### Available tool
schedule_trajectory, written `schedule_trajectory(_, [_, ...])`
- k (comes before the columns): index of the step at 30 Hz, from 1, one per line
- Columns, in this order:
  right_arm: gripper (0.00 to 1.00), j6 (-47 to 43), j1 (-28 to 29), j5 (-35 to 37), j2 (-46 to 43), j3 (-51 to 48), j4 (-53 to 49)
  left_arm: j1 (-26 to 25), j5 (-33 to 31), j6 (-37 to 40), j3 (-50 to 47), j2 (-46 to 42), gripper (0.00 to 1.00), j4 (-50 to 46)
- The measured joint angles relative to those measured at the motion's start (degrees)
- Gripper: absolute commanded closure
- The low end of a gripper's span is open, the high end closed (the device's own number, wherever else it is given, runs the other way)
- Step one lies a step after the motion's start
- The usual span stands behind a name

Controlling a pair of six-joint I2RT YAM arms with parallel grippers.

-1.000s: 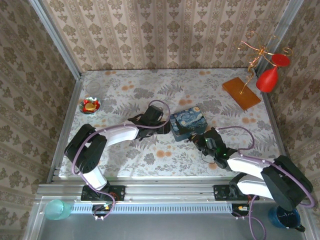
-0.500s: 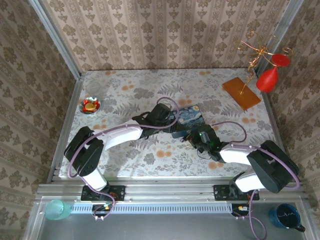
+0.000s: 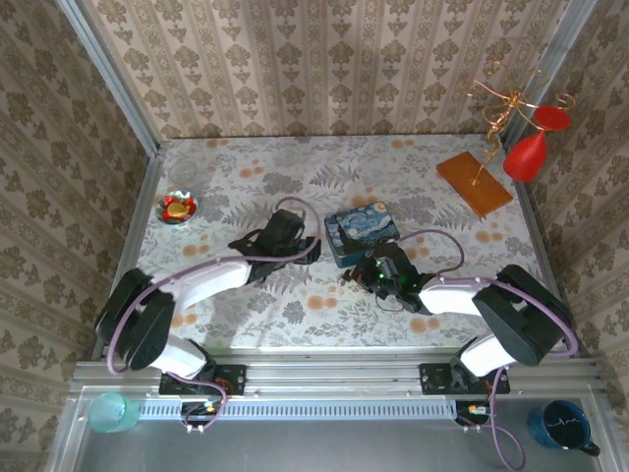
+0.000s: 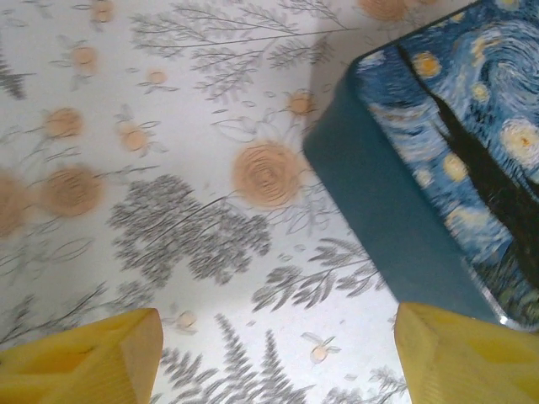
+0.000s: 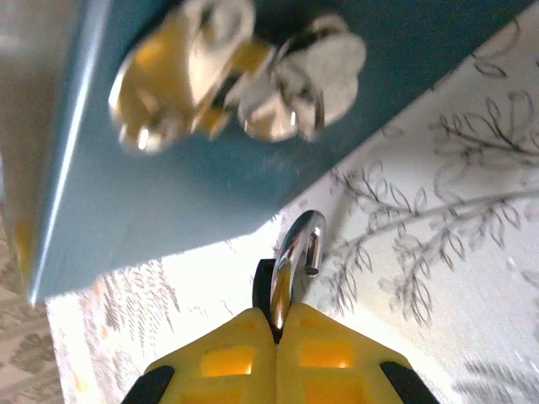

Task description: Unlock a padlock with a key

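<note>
Around the middle of the counter [image 3: 246, 187]: spread-open left pincer [image 4: 274, 362] just left of the blue starry-night box [image 4: 379, 194], then right pincer [image 5: 282, 324] pressed together, pinching the padlock [image 5: 289, 265] by its silvery shackle [image 5: 300, 234] beside the box's near wall.

The top camera hangs high behind the near edge, looking down over the whole table [image 3: 256, 167]. The left wrist camera looks closely down beside the blue box [image 4: 396, 210]; the right wrist camera sits nearer, facing its side. All share that box.
</note>
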Motion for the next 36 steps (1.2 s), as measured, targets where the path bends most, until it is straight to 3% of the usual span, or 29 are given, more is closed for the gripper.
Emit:
schedule_trajectory(7, [1.00,-6.0,2.8,0.7,-8.1,0.5,-11.8,6.1,0.3,1.3,-13.9,-17.4,0.25,2.7])
schedule_trajectory(19, [1.00,-10.1,12.2,0.7,-8.3,7.2,-25.0,13.3,0.9,6.3,-25.7,-45.7,0.17,-2.2])
schedule_trajectory(28, [0.99,-9.9,13.6,0.7,-6.1,7.7,-29.0,14.8,3.2,7.5,-28.9,-49.2,0.16,-2.6])
schedule_trajectory(36, [0.71,-10.7,13.6,2.7,-5.3,9.3,-32.1,14.8,4.0,8.0,-29.5,-49.7,0.15,-1.9])
